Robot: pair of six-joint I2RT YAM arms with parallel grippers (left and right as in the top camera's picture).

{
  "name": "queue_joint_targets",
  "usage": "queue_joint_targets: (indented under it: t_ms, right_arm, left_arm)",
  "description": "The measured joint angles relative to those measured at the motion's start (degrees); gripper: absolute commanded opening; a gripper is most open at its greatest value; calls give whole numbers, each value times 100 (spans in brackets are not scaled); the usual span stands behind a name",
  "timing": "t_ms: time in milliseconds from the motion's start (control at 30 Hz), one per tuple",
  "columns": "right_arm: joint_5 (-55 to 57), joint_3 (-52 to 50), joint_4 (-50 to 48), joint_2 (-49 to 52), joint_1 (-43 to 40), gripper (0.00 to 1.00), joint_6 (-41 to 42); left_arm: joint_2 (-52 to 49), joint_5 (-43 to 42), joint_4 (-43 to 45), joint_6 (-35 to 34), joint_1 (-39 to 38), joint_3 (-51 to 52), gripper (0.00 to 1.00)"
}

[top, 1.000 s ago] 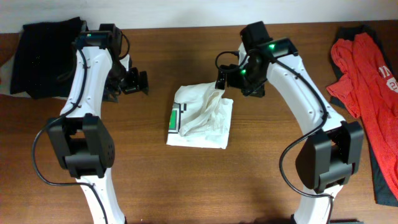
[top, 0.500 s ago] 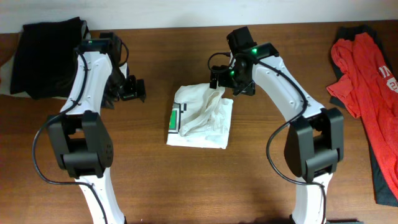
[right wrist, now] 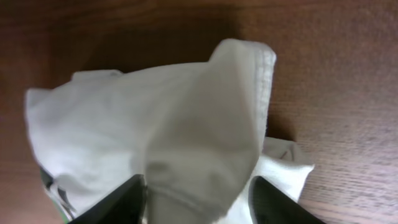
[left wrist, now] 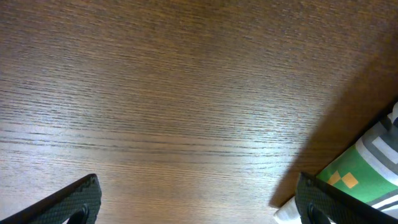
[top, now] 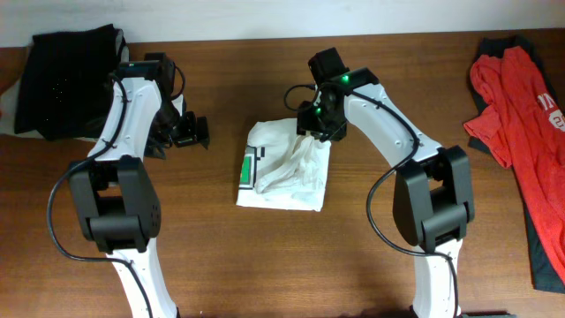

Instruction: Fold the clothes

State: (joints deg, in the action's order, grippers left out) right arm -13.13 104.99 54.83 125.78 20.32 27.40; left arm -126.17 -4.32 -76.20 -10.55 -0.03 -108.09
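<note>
The clothes [top: 282, 168] are a white T-shirt lying as a rough folded bundle at the table's middle, its green-and-black label [top: 246, 168] on the left side. My right gripper [top: 311, 124] is at the bundle's back right corner. In the right wrist view the gripper [right wrist: 196, 193] has its jaws half closed astride a raised fold of the white fabric [right wrist: 186, 112], with a small gap on the right side. My left gripper [top: 196, 131] hovers open over bare wood left of the shirt. In the left wrist view the gripper [left wrist: 198, 190] holds nothing, and the label [left wrist: 367, 180] shows beside its right finger.
A black garment [top: 66, 79] lies at the back left corner. A red garment [top: 521, 97] lies on a dark one [top: 543, 247] along the right edge. Bare wooden tabletop [top: 282, 265] stretches in front of the shirt.
My right gripper moved left and down onto the shirt's back right corner and its jaws narrowed around a fold. The left gripper barely shifted and stays open.
</note>
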Motion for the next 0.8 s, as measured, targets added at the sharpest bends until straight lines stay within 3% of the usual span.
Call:
queue_joint_targets:
  t_ms: [167,367,433,500,667,800]
  right_arm:
    - [2,0,52,17,-46,6,0]
    - [315,0,459,17,-433,6,-24]
    - [420,0,525,17,-555,20,-74]
    - [662,0,651,17,-654,91,-144]
    - [1202,0,1176,17,-658,94,-203]
    - [1853,44,2155,17,-723,94,-83]
  left_arm:
    - [0,-15,2,0,0,0,99]
    - [0,-15,20,0,0,0,99]
    - [0,-15,24,0,0,0,99]
    - [0,-15,24,0,-2,0,99]
    - [0,-15,24,0,-26,0,99]
    - [0,-15,28,0,-72,0,99]
